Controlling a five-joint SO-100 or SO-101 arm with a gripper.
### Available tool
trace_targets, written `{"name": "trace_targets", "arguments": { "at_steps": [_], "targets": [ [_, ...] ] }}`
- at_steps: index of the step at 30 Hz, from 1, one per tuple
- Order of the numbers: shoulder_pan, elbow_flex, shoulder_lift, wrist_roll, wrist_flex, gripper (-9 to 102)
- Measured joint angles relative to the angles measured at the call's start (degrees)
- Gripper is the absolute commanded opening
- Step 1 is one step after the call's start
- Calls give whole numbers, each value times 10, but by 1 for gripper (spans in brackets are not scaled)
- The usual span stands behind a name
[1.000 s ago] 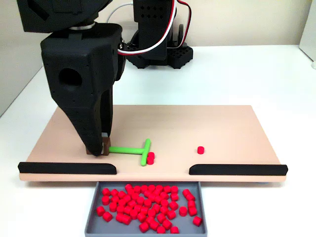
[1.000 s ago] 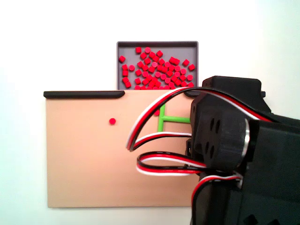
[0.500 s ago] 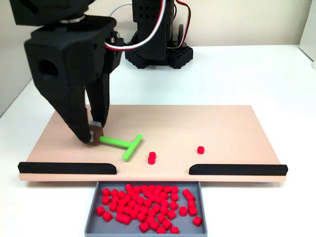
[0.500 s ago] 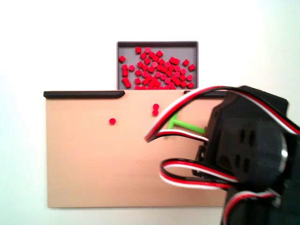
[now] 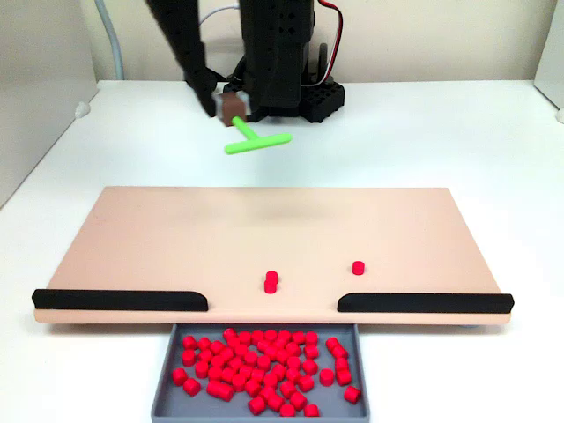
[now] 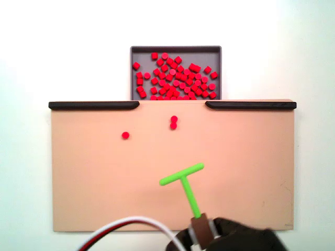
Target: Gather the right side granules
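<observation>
The jaws [image 5: 231, 111] grip the brown block at the end of the green T-shaped stick [image 5: 255, 141], raised above the board [image 5: 176, 229]. The red granules [image 5: 270, 281] lie well ahead of the jaws (a touching pair near the tray [image 5: 167, 388] gap, one apart). Sweeping too fast could scatter them against the black rails [image 5: 423, 302].

Bright even light, soft shadows, slight blur

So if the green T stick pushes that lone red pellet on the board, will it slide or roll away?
The lone red pellet looks like a short cylinder standing on its flat end, so it probably slides. If tipped, it may roll. It looks small and light, so the green T stick should move it easily.
</observation>
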Motion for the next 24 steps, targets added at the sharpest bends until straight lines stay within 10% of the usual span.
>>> {"name": "trace_targets", "arguments": {
  "at_steps": [10,24],
  "targets": [
    [-77,91,72,236,20,0],
    [-64,91,94,282,18,0]
  ]
}}
